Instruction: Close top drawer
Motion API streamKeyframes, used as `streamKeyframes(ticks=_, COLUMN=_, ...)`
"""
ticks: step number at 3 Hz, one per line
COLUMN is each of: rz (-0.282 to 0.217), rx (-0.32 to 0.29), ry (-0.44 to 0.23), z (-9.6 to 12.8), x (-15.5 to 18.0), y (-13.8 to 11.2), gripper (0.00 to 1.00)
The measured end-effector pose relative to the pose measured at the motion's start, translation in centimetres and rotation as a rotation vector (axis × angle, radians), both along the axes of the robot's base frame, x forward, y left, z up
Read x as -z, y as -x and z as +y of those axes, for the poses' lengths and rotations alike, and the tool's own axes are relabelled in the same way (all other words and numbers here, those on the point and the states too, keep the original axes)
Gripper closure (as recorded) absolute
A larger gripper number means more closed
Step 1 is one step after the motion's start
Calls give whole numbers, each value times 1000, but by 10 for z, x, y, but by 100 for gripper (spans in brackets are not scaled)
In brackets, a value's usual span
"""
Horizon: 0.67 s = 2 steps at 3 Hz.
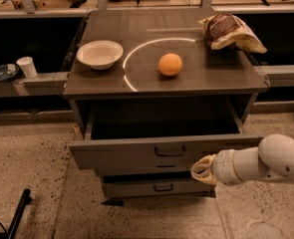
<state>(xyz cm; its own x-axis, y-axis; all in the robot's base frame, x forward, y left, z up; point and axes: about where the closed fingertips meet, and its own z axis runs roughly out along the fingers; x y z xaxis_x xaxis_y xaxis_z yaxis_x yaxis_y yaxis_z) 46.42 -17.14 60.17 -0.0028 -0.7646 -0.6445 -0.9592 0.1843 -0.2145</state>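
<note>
Item: top drawer, pulled well out under the front edge of the bench. Stiff grey box, probably light on its slides. Don't grasp; push flat on the front panel near the handle. Gripper: at the panel's lower right; the jaws are nearly closed.

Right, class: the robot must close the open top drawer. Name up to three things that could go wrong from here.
1. The gripper sits right of the top drawer's handle, near the front's lower edge; an off-centre push might skew the drawer and jam it.
2. It could slip under that edge onto the lower drawer.
3. A hard shove may jolt the cabinet and roll the orange.
</note>
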Motion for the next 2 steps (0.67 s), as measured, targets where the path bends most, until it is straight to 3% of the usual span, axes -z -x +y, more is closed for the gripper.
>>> streamKeyframes(ticks=1, rz=-1, rx=11, ry=-52, z=8, x=7, y=-16, gripper=87)
streamKeyframes(ticks=2, rz=1, rx=12, ry=-55, z=8, x=9, y=-17, gripper=64)
